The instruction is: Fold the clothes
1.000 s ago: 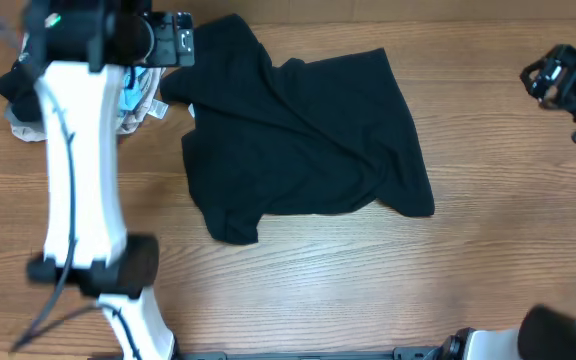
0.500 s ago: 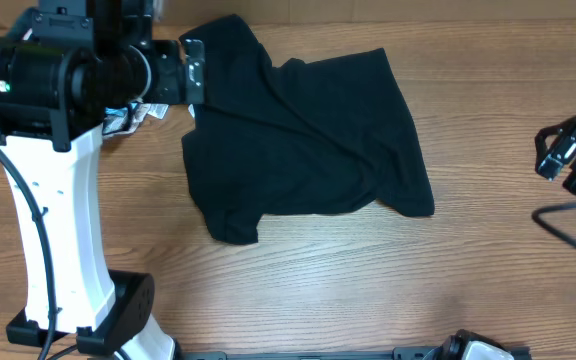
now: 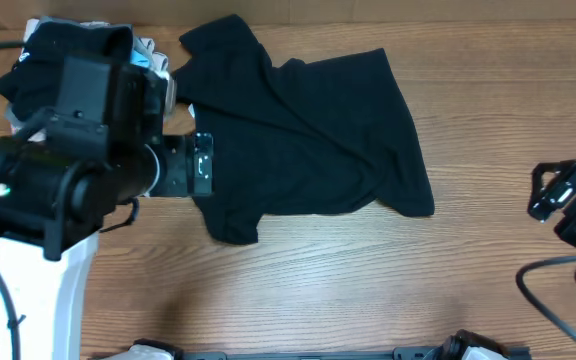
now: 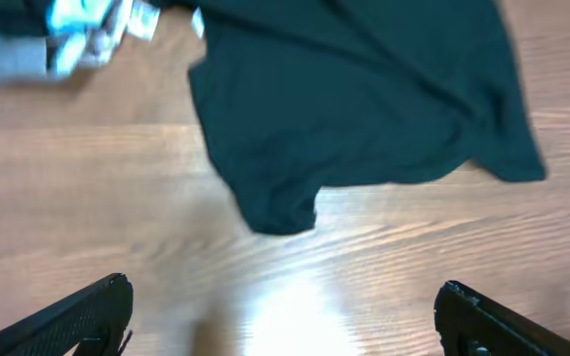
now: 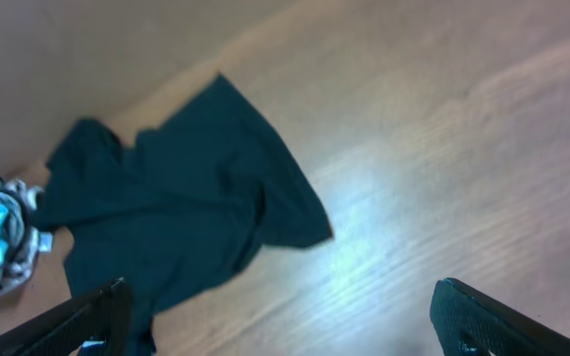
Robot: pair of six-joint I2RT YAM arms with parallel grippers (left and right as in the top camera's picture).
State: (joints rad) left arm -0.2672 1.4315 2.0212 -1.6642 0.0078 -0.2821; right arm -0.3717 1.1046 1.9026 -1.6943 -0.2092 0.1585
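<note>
A plain black shirt (image 3: 308, 140) is seen from above, lying loosely spread on the middle of a wooden desk (image 3: 368, 290). It is not flat: a long ridge of bunched cloth runs from its upper left to its lower right, and one sleeve is turned up at the far edge.

The left gripper (image 3: 203, 165) is held above the shirt's left edge. In its own wrist view, the left gripper (image 4: 285, 287) is spread wide with nothing between its fingers, and the shirt (image 4: 354, 109) lies ahead of it. The right gripper (image 3: 563, 200) is kept well apart at the desk's right side. In its wrist view the right gripper (image 5: 280, 287) is likewise spread wide and empty, with the shirt (image 5: 176, 208) far off.

The step in hand is judged to be a first grasp on the shirt. It is best done by smoothing before folding. An outer edge or corner should be pinched rather than the bunched middle, so that thin cloth is not gathered in several layers. The cloth should be drawn low and slowly across the desk, and matching corners should be taken by both grippers so the ridge is pulled out evenly.

Counted: one spread shirt, one heap of other clothes (image 3: 38, 70) at the far left corner, two grippers, one desk. Black, light-blue and pale pieces are made out in the heap, but their number cannot be told.
</note>
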